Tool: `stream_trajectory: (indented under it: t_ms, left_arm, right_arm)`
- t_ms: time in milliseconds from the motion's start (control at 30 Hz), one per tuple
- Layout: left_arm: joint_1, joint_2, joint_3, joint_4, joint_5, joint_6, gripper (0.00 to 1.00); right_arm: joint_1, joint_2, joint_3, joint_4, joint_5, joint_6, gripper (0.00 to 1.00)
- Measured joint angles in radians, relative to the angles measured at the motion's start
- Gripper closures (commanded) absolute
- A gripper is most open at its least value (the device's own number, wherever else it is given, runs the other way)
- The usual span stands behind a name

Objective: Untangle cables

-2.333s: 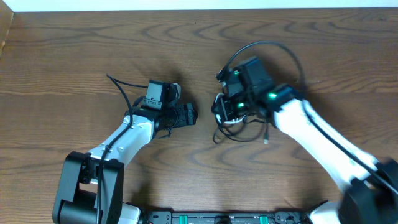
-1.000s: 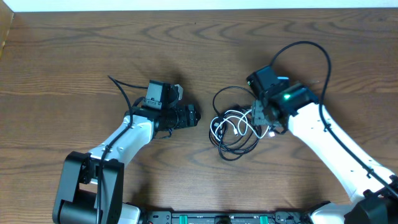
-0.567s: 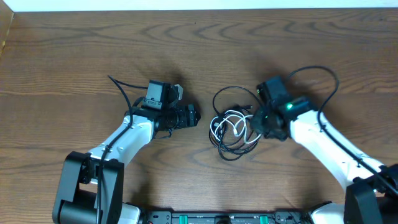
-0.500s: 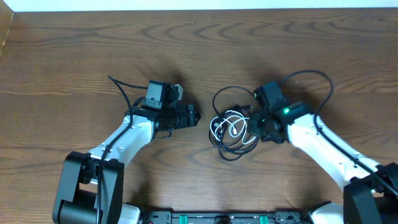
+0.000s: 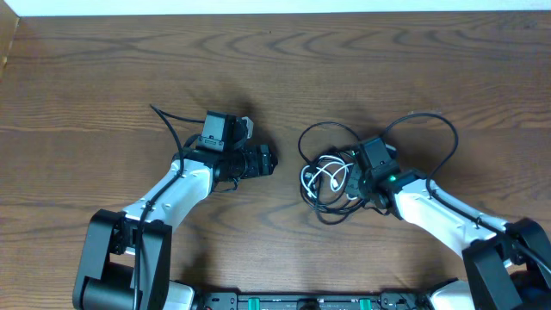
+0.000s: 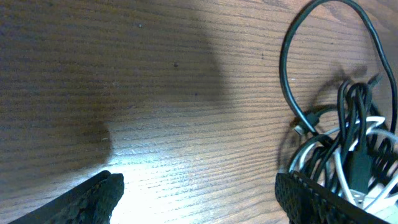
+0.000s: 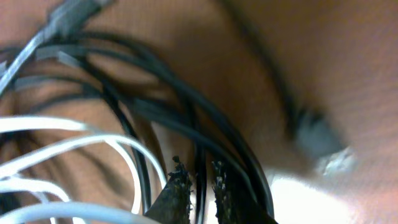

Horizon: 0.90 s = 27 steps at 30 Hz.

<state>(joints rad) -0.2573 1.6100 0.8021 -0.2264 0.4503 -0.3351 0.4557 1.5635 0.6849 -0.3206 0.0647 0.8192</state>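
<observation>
One cord [image 7: 199,155] in right pincer [image 7: 199,186], wrist-view only

The cable tangle [image 5: 331,176] lay on the table [image 5: 103,77]. Behind the tangle the wood was bare and wide enough to pass. To its left, only a narrow bare strip separated it from the left gripper [image 5: 269,159], whose fingers stood wide apart. The right gripper [image 5: 355,178] blocked its right side, pinching what seemed to be one black cord. The right arm [image 5: 439,207] crossed the near-right ground.
</observation>
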Motion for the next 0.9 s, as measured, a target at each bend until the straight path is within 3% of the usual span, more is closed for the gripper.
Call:
stream_trajectory:
  t_ms: [167,367,533,600,767,900]
  left_arm:
    - [0.0,0.0,0.0,0.0,0.0,0.0,0.15]
    - [0.0,0.0,0.0,0.0,0.0,0.0,0.15]
    - [0.0,0.0,0.0,0.0,0.0,0.0,0.16]
    - [0.0,0.0,0.0,0.0,0.0,0.0,0.15]
    - [0.0,0.0,0.0,-0.001,0.0,0.0,0.16]
    - [0.0,0.0,0.0,-0.001,0.0,0.0,0.15]
  right_arm:
    - [-0.078,0.063,-0.005,0.211,0.064,-0.102,0.88]
    - [-0.112,0.145,-0.012,0.511,-0.045,-0.219,0.85]
    - [-0.069,0.199,0.024,0.555,-0.117,-0.268,0.86]
    - [-0.052,0.209,0.058,0.492,-0.137,-0.299,0.84]
    - [-0.043,0.183,0.233,0.063,-0.127,-0.373,0.45]
    - [-0.069,0.077,0.385,-0.277,-0.053,-0.402,0.32]
